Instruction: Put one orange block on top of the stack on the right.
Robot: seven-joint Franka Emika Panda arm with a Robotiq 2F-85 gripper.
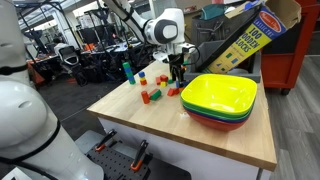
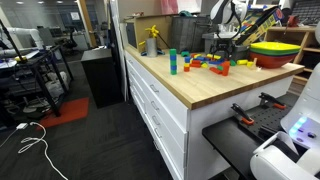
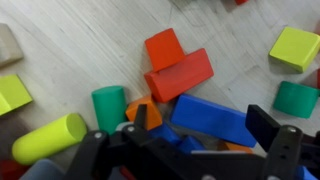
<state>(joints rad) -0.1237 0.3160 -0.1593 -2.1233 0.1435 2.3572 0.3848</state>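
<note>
Evidently the tool point(image 3: 201, 125) stood released over a heap of blocks on the tabletop point(image 1: 170, 125), its jaws wide apart and holding nothing. The orange block point(image 3: 163, 48) lay just beyond the tool, touching a longer red block point(image 3: 185, 75). In an exterior view the stack point(image 1: 127, 71) stood upright, well apart from the heap; to pick well, I judged, the jaws needed to close on the orange block's free sides, so the red neighbour was not dragged along.

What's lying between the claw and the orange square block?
In the wrist view, a red-orange rectangular block lies beside the orange square block, and a blue rectangular block sits nearer, between the fingers of the open claw.
</note>
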